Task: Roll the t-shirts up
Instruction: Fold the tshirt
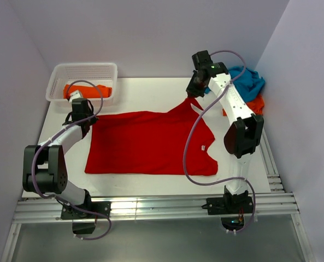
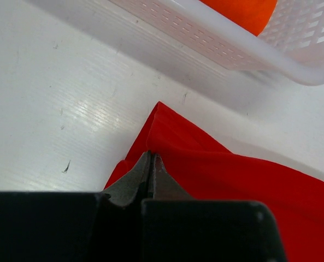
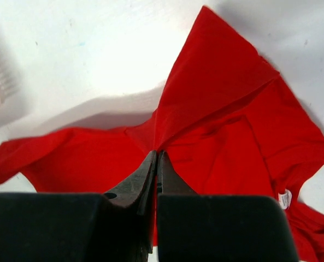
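Bright diffuse overhead light; soft shadows; mild glare.

Table (image 1: 145, 90): flat white top, faintly ribbed, with a few small dark scuffs. It is bordered at the near edge by a silver aluminium rail (image 1: 162, 207) and along the right by a side rail (image 1: 272, 164). Walls: plain pale lavender-grey panels, back wall (image 1: 151, 33), left wall (image 1: 11, 65) and right wall (image 1: 309, 82), closing the table in on three sides; a dull grey surface (image 1: 162, 243) lies below the near rail. Light: soft and even, with glare on the near rail.
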`<state>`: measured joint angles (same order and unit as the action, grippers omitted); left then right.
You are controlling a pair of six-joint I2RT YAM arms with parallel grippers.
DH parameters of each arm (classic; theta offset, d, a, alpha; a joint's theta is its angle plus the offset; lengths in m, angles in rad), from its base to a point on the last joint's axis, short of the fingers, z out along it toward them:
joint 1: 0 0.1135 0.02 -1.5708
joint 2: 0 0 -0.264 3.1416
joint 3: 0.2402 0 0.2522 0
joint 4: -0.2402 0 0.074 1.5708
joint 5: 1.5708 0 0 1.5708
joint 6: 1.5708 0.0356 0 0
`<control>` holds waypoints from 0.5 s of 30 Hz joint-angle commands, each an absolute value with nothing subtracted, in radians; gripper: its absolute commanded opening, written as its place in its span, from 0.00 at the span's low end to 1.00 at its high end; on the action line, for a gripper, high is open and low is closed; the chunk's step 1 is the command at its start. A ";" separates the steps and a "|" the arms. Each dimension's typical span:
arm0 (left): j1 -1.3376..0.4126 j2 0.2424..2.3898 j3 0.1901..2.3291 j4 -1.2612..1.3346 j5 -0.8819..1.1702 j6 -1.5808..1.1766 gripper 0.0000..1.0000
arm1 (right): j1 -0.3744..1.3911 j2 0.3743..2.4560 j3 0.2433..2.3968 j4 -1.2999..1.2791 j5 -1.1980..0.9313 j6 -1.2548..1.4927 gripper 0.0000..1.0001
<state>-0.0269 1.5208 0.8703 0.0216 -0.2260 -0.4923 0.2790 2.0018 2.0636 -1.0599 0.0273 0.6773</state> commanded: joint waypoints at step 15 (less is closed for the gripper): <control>-0.025 1.450 0.853 0.072 -0.224 -0.485 0.00 | 0.363 2.034 2.066 -1.106 0.088 0.607 0.01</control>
